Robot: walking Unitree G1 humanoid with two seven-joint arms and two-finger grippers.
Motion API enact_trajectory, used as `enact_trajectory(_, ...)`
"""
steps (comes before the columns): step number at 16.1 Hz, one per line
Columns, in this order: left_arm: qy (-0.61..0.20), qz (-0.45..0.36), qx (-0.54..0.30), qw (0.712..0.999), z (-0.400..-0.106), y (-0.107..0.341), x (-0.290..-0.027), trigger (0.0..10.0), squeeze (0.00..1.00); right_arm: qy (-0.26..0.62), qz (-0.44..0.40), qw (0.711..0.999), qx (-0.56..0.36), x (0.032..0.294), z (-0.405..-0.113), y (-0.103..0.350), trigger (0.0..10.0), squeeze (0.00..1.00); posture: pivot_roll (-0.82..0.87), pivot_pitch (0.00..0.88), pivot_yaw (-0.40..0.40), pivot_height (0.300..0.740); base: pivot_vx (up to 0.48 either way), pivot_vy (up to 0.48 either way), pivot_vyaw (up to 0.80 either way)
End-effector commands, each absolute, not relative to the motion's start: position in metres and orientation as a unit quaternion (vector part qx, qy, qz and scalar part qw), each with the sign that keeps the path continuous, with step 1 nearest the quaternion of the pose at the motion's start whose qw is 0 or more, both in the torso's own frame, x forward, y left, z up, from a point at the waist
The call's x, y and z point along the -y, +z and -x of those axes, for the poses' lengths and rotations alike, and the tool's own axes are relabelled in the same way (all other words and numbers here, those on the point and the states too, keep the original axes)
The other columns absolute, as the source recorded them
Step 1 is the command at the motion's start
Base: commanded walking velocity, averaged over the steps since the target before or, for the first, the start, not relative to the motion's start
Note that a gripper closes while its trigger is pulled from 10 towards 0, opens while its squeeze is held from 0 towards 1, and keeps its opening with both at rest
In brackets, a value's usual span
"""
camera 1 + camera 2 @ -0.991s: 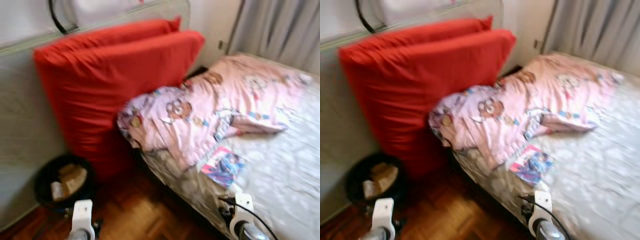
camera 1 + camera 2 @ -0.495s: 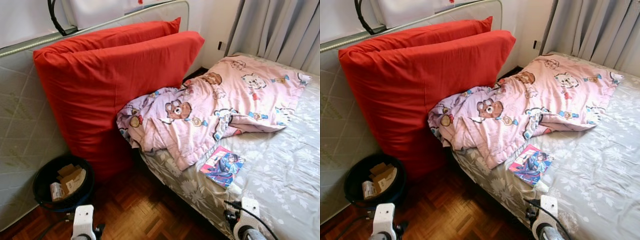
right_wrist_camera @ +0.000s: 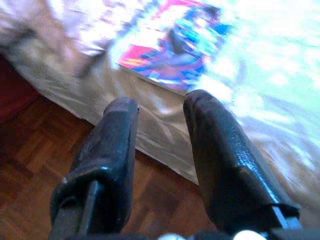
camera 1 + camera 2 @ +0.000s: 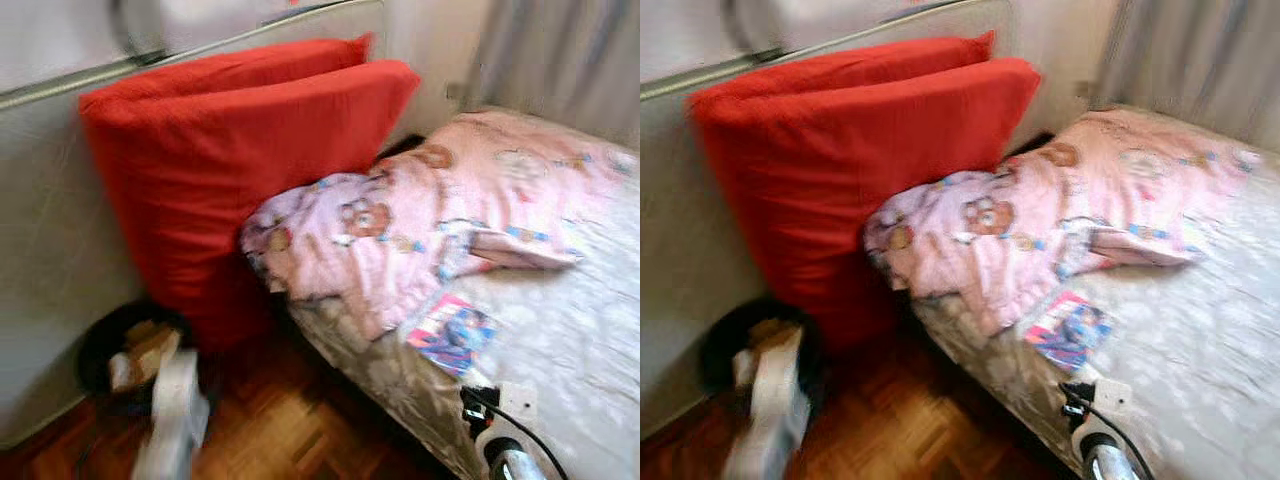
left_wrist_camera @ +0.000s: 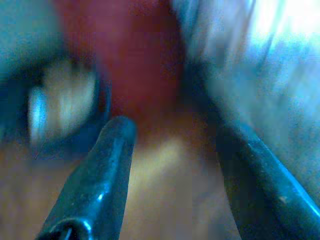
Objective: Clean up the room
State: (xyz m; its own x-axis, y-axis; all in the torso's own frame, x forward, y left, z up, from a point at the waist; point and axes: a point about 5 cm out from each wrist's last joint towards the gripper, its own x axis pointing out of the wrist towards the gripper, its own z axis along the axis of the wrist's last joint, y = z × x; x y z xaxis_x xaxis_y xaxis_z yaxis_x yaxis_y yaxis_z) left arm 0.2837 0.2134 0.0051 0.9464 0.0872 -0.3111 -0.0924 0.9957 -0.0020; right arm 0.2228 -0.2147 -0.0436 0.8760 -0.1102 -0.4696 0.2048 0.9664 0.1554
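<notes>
Lying on the grey floral bed sheet near the bed's near edge, a colourful comic book sits just below the crumpled pink bear-print blanket. The right gripper hangs low at the bedside over the parquet floor, its 2 black fingers parted with a narrow gap and nothing between them; the comic book lies just beyond the fingertips, up on the mattress, not touched. From the head views the right arm shows at the bottom right, close against the bed's edge, with a black cable looping beside it.

On the left, 2 big red cushions lean upright against a pale mattress stood on its side along the far-left wall. A round black bin holding cardboard scraps rests on the floor at the foot of the cushions. The left arm is blurred, low on the left, just in front of that bin. The left gripper has its 2 fingers spread wide and empty, above the wood floor, with the bin and the red cushion beyond them. Grey curtains hang at the far right behind the bed.
</notes>
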Motion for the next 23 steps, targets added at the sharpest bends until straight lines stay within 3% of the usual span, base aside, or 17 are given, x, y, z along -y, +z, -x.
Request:
enact_trajectory(1, 0.034, -0.009, -0.062, 0.997, -0.313, 0.044, -0.210, 10.0, 0.00, -0.079, -0.108, 0.967, -0.218, 0.213, -0.223, -0.042, 10.0, 0.00, 0.00, 0.000, 0.003, 0.740, 0.000, 0.000, 0.00)
enact_trajectory(2, 0.031, -0.009, -0.042, 0.999, -0.317, 0.051, -0.208, 10.0, 0.00, -0.082, -0.118, 0.967, -0.209, 0.213, -0.223, -0.041, 10.0, 0.00, 0.00, 0.000, 0.004, 0.740, 0.000, 0.000, 0.00)
enact_trajectory(3, 0.032, -0.008, -0.028, 0.999, -0.321, 0.057, -0.207, 10.0, 0.00, -0.067, -0.099, 0.987, -0.107, 0.218, -0.302, 0.026, 10.0, 0.00, 0.00, 0.000, 0.005, 0.740, 0.000, 0.000, 0.00)
enact_trajectory(4, 0.026, -0.006, -0.011, 1.000, -0.324, 0.063, -0.204, 10.0, 0.00, -0.062, -0.095, 0.990, -0.084, 0.217, -0.319, 0.044, 10.0, 0.00, 0.00, 0.000, 0.005, 0.740, 0.000, 0.000, 0.00)
enact_trajectory(12, 0.030, -0.003, -0.036, 0.999, -0.311, 0.046, -0.208, 10.0, 0.00, -0.027, -0.080, 0.994, -0.068, 0.214, -0.322, 0.049, 10.0, 0.00, -0.01, 0.000, 0.002, 0.740, 0.000, 0.000, 0.00)
enact_trajectory(17, 0.035, 0.004, -0.024, 0.999, -0.317, 0.054, -0.209, 10.0, 0.00, -0.108, -0.082, 0.984, -0.117, 0.223, -0.309, 0.031, 10.0, 0.00, 0.01, 0.000, 0.004, 0.730, 0.000, 0.000, 0.00)
enact_trajectory(19, 0.032, 0.007, -0.034, 0.999, -0.317, 0.051, -0.207, 10.0, 0.00, -0.135, -0.084, 0.977, -0.145, 0.232, -0.299, 0.020, 10.0, 0.00, 0.00, 0.000, 0.009, 0.695, 0.000, 0.000, 0.00)
enact_trajectory(23, 0.026, 0.011, -0.040, 0.999, -0.318, 0.050, -0.202, 10.0, 0.00, -0.148, -0.092, 0.974, -0.146, 0.235, -0.294, 0.017, 10.0, 0.00, 0.01, 0.000, 0.009, 0.681, 0.000, 0.000, 0.00)
